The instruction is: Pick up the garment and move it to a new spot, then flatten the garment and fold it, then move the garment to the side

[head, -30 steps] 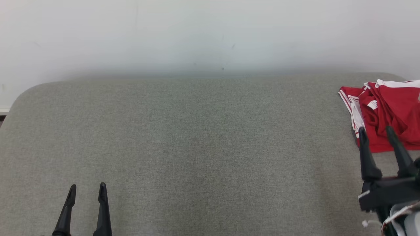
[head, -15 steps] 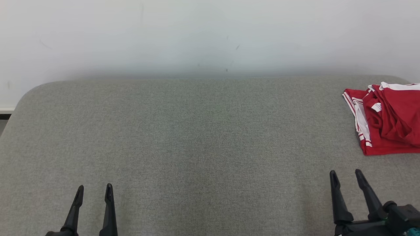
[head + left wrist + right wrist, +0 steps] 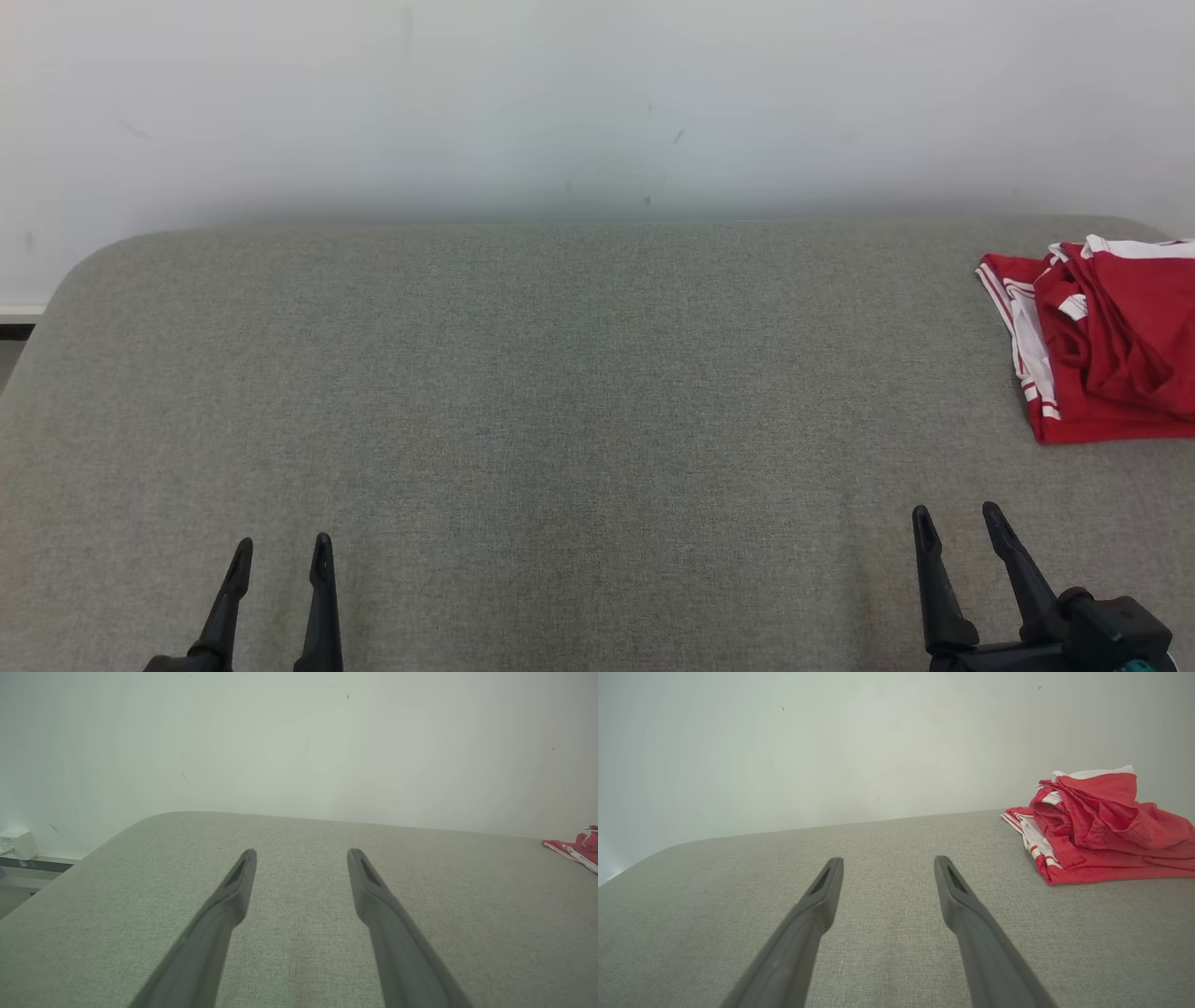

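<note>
The garment [image 3: 1106,345] is red with white stripes and lies folded in a loose pile at the far right of the grey padded surface [image 3: 579,392]; it also appears as the red garment [image 3: 1101,830] in the right wrist view and as a red edge of the garment [image 3: 577,849] in the left wrist view. My right gripper [image 3: 959,525] is open at the lower right, nearer to me than the garment and apart from it, nothing between its fingers. At the lower left, my left gripper [image 3: 283,554] is open and empty, far from the garment.
A pale wall [image 3: 597,103] stands right behind the padded surface. The surface has a rounded corner at the far left [image 3: 93,257], with a ledge and a small white box [image 3: 16,843] beyond it.
My right gripper has pulled back from the garment's near edge toward me and to the left, leaving the garment lying on the surface. The head view has shifted slightly.
</note>
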You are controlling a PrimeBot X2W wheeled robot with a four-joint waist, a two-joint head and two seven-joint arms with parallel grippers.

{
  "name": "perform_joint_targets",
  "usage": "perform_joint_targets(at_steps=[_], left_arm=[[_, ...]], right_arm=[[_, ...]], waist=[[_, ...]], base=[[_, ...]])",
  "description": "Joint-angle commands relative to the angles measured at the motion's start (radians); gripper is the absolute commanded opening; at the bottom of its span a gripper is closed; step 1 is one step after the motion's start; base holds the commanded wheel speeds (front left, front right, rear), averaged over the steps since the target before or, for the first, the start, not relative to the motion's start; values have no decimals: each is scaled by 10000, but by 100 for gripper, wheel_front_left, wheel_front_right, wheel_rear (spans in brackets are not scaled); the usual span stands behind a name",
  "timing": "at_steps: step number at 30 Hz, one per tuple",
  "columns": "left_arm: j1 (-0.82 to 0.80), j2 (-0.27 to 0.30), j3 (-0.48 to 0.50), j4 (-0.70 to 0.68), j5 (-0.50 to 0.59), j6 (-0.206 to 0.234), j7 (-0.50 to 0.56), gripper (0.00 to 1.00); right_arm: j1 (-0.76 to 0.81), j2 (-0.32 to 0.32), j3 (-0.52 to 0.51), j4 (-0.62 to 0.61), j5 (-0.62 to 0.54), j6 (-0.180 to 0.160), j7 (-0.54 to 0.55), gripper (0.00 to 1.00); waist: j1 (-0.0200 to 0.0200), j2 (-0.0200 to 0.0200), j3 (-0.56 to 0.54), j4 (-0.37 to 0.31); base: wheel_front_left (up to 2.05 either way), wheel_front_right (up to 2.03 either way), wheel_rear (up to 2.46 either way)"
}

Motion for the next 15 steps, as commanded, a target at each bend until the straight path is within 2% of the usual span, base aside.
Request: perform_joint_targets(at_steps=[1, 8, 9, 12, 15], left_arm=[[-91, 37, -5, 31, -76, 27, -27, 100], [-124, 26, 113, 134, -36, 39, -27, 100], [-122, 7, 154, 122, -8, 37, -27, 0], [68, -44, 80, 365, -13, -2, 8, 0], [3, -63, 112, 452, -531, -1, 155, 0]], right_arm=[[-18, -43, -10, -3, 43, -30, -67, 100], [-79, -55, 85, 68, 38, -30, -179, 100], [-81, -55, 96, 75, 29, -30, -183, 0], [28, 37, 97, 282, 13, 0, -81, 0], [10, 65, 72, 318, 522, 0, 15, 0]], waist=[[0, 0, 1, -2], [0, 0, -12, -7], [0, 0, -19, -9], [0, 0, -16, -9], [1, -1, -22, -14]], base=[[0, 0, 0], [0, 0, 0], [0, 0, 0], [0, 0, 0], [0, 0, 0]])
